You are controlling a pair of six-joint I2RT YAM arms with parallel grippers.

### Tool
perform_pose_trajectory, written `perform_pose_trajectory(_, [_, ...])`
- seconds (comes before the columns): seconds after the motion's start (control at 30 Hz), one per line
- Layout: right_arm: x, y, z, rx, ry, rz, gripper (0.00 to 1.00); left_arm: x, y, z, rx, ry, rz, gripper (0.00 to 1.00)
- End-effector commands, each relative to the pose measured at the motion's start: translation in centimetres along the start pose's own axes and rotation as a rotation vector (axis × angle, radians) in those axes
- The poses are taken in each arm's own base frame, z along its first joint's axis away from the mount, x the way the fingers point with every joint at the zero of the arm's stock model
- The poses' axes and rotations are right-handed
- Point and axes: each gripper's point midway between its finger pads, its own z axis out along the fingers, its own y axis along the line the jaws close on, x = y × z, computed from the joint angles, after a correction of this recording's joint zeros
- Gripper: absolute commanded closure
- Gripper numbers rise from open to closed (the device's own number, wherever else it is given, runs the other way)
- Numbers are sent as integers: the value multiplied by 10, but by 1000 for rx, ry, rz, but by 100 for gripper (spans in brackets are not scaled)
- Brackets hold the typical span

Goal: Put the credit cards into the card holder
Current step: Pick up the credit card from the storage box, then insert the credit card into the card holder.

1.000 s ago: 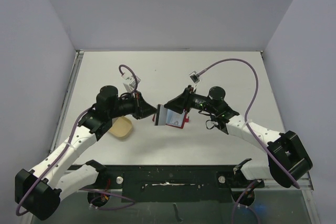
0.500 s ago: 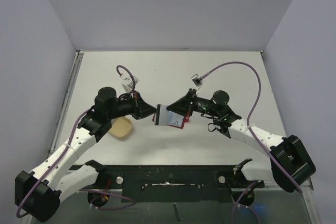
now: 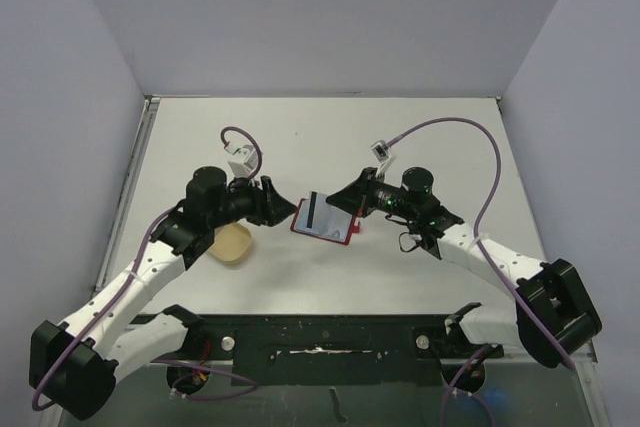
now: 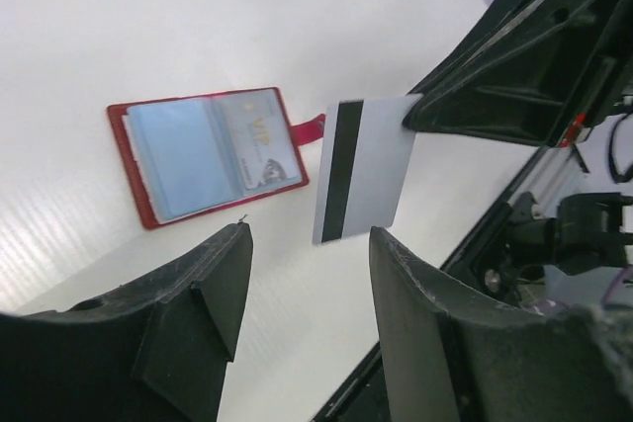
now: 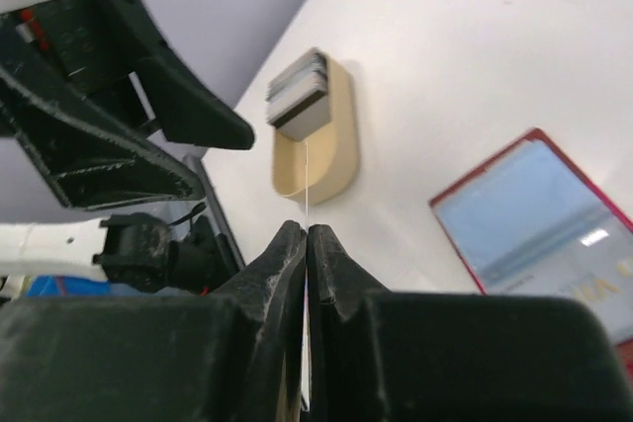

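One credit card point(image 3: 320, 213), pale grey with a black stripe, hangs well above the table, and my right gripper point(image 3: 346, 204) is shut on its right edge. From the right wrist that card point(image 5: 308, 170) is a thin edge-on line running out from the closed right gripper point(image 5: 307, 230). The red card holder point(image 4: 203, 155) lies open and flat on the table, another card showing in its clear pockets. Below the held card, the holder point(image 3: 344, 235) is partly hidden. My left gripper point(image 4: 312, 234) is open and empty, just left of the card point(image 4: 364, 170).
A tan oval dish point(image 5: 318, 150) holding several more credit cards point(image 5: 298, 96) sits on the table under my left arm point(image 3: 160, 247); from above only the dish point(image 3: 233, 244) shows. Grey walls close in the white table on three sides.
My right gripper has shut on the card's right edge. My left gripper has opened, let the card go and drawn back left. The card now lies flatter over the holder.
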Motion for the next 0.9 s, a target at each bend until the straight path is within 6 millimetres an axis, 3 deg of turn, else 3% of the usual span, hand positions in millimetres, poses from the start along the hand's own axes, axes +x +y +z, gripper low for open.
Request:
perform_pose_trajectory(0.0, [-20,-39,-3,202,-39,33,100,-13,24,8,-121,-30,63,51])
perform_pose_trajectory(0.27, [-26,-84,0,330,-56,118,100,1,75,35,-323,50,18,57])
perform_pose_trajectory(0.5, [-23,-118,8,427,-55,182,100,15,103,65,-373,77,-30,62])
perform_pose_trajectory(0.63, [-21,-131,12,425,-56,200,100,28,116,80,-376,108,-59,68])
perform_pose_trajectory(0.87, [-14,-149,11,431,-58,258,100,51,130,95,-368,176,-84,70])
